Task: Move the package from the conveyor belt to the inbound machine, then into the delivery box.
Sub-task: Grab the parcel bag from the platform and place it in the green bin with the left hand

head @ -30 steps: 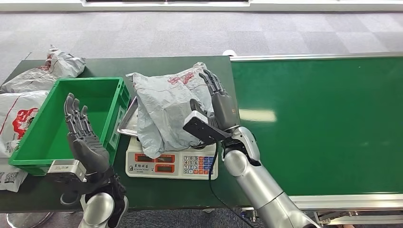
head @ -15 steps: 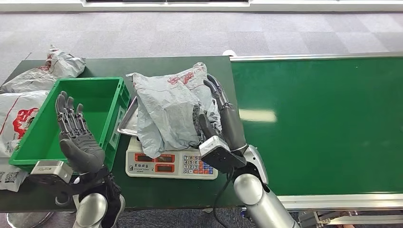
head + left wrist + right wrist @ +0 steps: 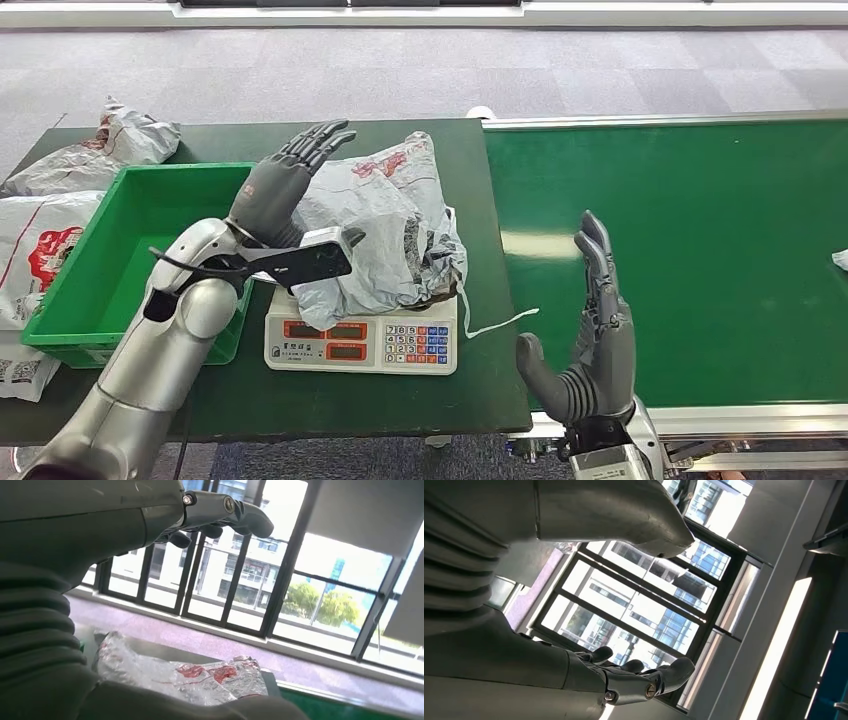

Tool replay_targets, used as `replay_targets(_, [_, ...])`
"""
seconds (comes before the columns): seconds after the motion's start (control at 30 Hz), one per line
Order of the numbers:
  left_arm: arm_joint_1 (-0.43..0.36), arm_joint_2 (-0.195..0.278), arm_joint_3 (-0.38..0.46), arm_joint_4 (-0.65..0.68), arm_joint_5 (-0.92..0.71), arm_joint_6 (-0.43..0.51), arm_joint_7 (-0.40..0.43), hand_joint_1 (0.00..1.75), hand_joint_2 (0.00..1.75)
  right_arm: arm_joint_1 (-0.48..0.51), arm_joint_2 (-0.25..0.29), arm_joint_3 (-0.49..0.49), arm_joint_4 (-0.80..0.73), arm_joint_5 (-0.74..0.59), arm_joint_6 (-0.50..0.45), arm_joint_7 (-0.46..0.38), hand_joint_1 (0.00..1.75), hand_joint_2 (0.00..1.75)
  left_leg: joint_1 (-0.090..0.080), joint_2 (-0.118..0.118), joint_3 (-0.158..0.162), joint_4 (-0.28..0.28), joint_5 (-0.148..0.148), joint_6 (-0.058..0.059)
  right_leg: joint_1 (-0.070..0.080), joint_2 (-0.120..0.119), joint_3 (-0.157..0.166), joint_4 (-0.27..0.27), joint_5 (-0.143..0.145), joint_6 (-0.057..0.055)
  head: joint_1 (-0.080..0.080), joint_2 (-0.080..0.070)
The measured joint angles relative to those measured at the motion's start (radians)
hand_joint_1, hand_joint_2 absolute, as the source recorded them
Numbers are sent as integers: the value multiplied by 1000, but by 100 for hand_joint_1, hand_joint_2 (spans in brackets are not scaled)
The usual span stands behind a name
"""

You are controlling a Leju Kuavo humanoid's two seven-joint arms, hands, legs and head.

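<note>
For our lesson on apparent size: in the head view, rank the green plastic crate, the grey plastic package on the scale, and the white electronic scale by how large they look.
1. Green plastic crate
2. Grey plastic package, close behind the crate, so unsure
3. White electronic scale, partly covered by the package

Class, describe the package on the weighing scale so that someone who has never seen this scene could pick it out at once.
Start at the dark green table left of the conveyor belt. Near its front edge is a white scale with coloured keys, and the crumpled grey package with red print lies on it. The other packages lie beyond the green bin; this one alone is on the scale.
</note>
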Motion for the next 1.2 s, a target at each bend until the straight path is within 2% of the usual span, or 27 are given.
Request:
replay_targets(0.07, [-80,8,-51,86,-16,-12,-7,0,175,2,-11,-2,-1,-6,-2,0,0,175,0,1,0,0,1,0,0,1,0,0,1,0,0,0])
replay_targets(0.17, [-147,16,-98,165,-21,-15,-10,0,44,6,-23,-5,-2,-12,-5,0,0,175,0,2,0,0,1,0,0,2,-1,0,1,0,0,0])
replay_targets(0.2, [-161,19,-111,183,-23,-17,-12,0,44,7,-26,-5,-2,-15,-7,-2,0,175,0,2,0,0,1,0,0,2,-1,0,1,0,0,0])
replay_targets(0.3, [-210,24,-167,242,-39,-42,-16,0,175,11,-37,-5,-9,-39,-15,-32,0,175,0,1,-1,0,1,0,0,2,-2,0,1,0,0,0])
replay_targets(0.43, [-284,12,-275,353,-44,-72,-28,0,175,12,-50,-3,-40,-65,-16,-99,0,175,0,1,-2,0,1,0,0,1,-2,0,1,0,0,0])
replay_targets(0.53, [-317,-15,-345,436,-44,-82,-35,5,175,7,-55,2,-63,-60,-12,-99,0,175,-1,1,-2,0,1,0,-1,1,-2,0,1,0,0,0])
replay_targets(0.63, [-328,-44,-404,519,-46,-83,-49,20,175,-3,-56,3,-72,-59,-3,-90,0,175,-1,1,-2,0,1,0,-1,1,-2,0,1,0,0,0])
replay_targets(0.73, [-321,-72,-461,598,-52,-82,-68,21,175,-11,-56,3,-73,-63,10,-87,0,175,-1,1,-2,0,1,0,-1,1,-2,0,1,0,0,0])
replay_targets(0.77, [-317,-80,-475,619,-53,-82,-71,21,175,-12,-56,3,-73,-65,13,-88,0,175,-1,1,-2,0,1,0,-1,1,-2,0,1,0,0,0])
replay_targets(0.93, [-310,-104,-517,686,-54,-84,-79,0,175,-14,-56,3,-73,-66,19,-88,0,175,-1,1,-3,0,1,0,-1,1,-2,0,1,0,0,0])
replay_targets(1.1, [-291,-130,-544,751,-54,-69,-86,0,175,-22,-55,3,-73,-62,28,-91,0,175,-1,0,-2,0,1,1,-1,1,0,0,1,0,0,0])
replay_targets(1.17, [-281,-144,-552,780,-53,-45,-88,0,175,-27,-53,3,-73,-72,34,-66,0,175,-1,-1,-1,0,0,1,-1,0,2,0,0,1,0,0])
replay_targets(1.2, [-275,-151,-554,794,-52,-33,-87,0,175,-30,-51,1,-71,-90,38,-25,0,131,-1,-2,0,0,0,2,-1,-1,4,0,-1,2,0,0])
